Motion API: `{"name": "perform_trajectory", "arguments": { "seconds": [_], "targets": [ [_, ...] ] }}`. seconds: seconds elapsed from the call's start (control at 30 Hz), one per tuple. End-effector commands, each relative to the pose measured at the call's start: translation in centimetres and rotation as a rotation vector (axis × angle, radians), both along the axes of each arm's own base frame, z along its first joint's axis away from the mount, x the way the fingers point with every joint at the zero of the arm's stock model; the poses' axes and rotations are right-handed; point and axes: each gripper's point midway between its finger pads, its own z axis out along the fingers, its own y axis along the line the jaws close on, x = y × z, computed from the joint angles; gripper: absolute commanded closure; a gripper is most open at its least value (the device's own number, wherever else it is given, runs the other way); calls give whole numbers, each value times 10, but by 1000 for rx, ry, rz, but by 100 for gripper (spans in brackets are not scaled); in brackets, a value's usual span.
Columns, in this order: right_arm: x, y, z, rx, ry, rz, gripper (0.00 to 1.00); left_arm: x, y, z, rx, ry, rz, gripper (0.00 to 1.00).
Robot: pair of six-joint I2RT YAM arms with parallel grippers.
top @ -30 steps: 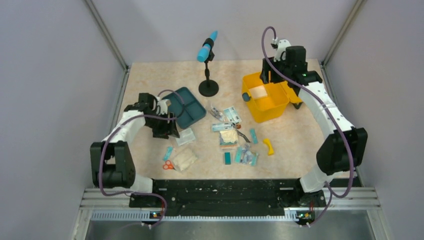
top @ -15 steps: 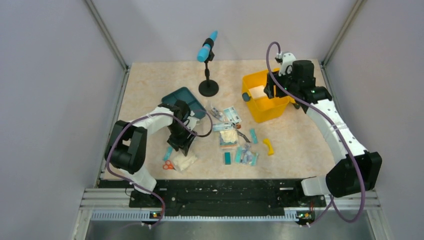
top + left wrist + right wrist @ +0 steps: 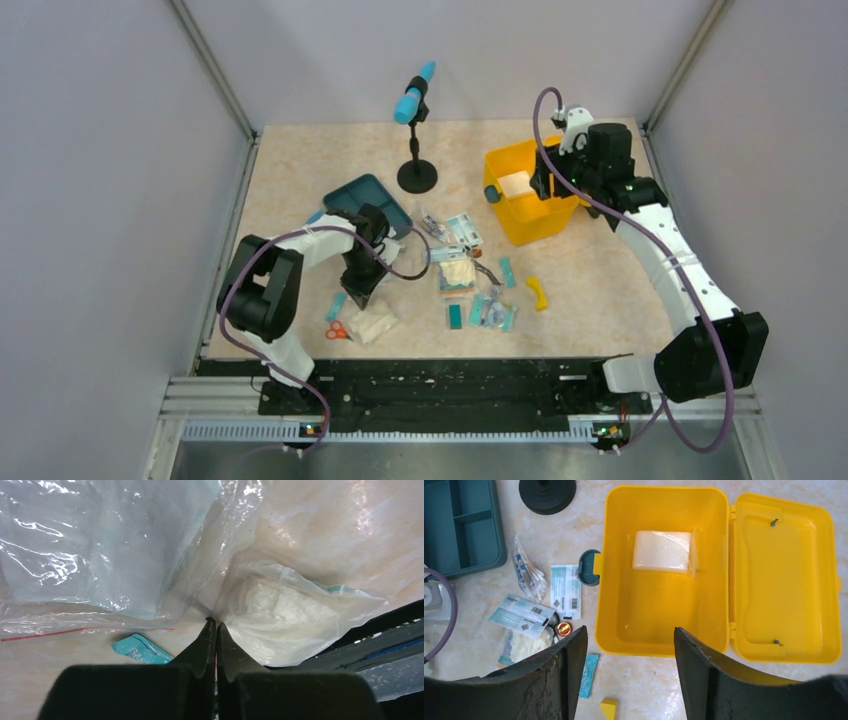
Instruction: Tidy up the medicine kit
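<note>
Your left gripper [image 3: 216, 625] presses its tips together at a crinkly clear plastic bag [image 3: 285, 610], mid-frame; your right gripper [image 3: 628, 641] stands spread above the glossy yellow rectangular medicine kit [image 3: 659, 617].

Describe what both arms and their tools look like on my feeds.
Both arms match: the left arm and right arm have white links between bulky black joint housings, each trailed by a looping purple cable. The left tool has tapering black fingers; the right tool has broad black fingers with rough, grainy inner faces.
</note>
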Motion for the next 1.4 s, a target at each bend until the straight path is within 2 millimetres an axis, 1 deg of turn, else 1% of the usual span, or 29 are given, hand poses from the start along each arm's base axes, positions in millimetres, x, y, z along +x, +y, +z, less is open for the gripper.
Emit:
{"name": "perform_trajectory", "arguments": {
  "seconds": [0.0,0.2,0.27,0.37,0.4,0.43,0.47,0.5,0.53,0.57,0.67,0.73,0.87,0.97,1.07,1.13,1.17,1.27,1.37],
  "targets": [
    [-2,2,13,-5,-43,17,37,8,-20,29,-120,-66,-26,100],
    [-7,3,4,0,-21,25,37,7,-25,44,-159,-80,-9,100],
    [-8,3,2,0,-15,26,37,7,-28,46,-168,-78,3,100],
    [-8,4,-2,2,-4,31,37,7,-27,43,-154,-68,20,99],
    [-8,5,-2,6,0,34,37,8,-26,41,-141,-70,24,87],
    [-7,6,-3,9,2,36,37,9,-24,39,-129,-70,28,72],
    [-7,7,-3,11,5,37,37,10,-22,37,-115,-71,32,61],
    [-6,7,-3,13,5,39,37,10,-20,35,-101,-71,34,53],
    [-6,8,-3,13,6,39,37,9,-19,34,-93,-67,35,47],
    [-6,8,-3,14,8,39,37,8,-19,31,-90,-61,36,44],
    [-5,9,-4,14,8,43,37,7,-19,23,-65,-50,26,41],
    [-5,9,-4,16,7,43,37,6,-19,16,-38,-44,7,42],
    [-7,10,-2,21,2,49,37,4,-19,4,24,-34,-31,49],
    [-10,9,-3,18,0,50,37,3,-22,-4,39,-17,-54,62],
    [-15,7,-4,13,0,49,37,3,-26,-7,26,4,-53,78],
    [-18,5,-5,8,-2,50,37,1,-28,-4,10,9,-57,94],
    [-20,4,-5,5,-2,50,37,1,-30,-2,-3,6,-62,100],
    [-24,5,-3,1,-6,62,37,-1,-35,14,-58,-17,-84,100],
    [-29,8,1,13,-10,89,37,5,-41,35,-109,-80,-96,100]
  ]
}}
